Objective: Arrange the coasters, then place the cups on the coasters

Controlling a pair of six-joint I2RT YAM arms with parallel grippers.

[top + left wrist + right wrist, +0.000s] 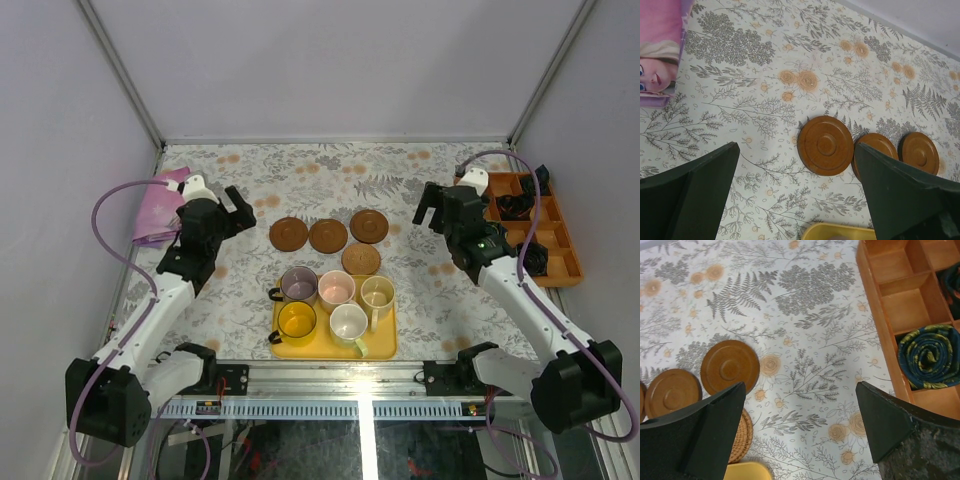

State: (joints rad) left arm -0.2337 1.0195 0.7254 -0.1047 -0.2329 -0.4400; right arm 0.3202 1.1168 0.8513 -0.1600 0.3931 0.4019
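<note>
Three reddish-brown coasters (288,234) (328,236) (369,226) lie in a loose row mid-table, and a woven-looking round one (361,260) sits just in front of them. Several cups stand on a yellow tray (386,346): purple-grey (298,285), pink (336,290), cream (377,293), yellow (297,320) and white with a green handle (349,323). My left gripper (238,208) hovers open left of the row, nearest one coaster (825,145). My right gripper (428,205) hovers open to the right, with another coaster (730,366) well to its left. Both hold nothing.
A pink cloth-like item (158,208) lies at the far left. At the right edge stands an orange compartment box (560,240) with small dark parts and a rolled dark blue cloth (927,356). White walls enclose the table.
</note>
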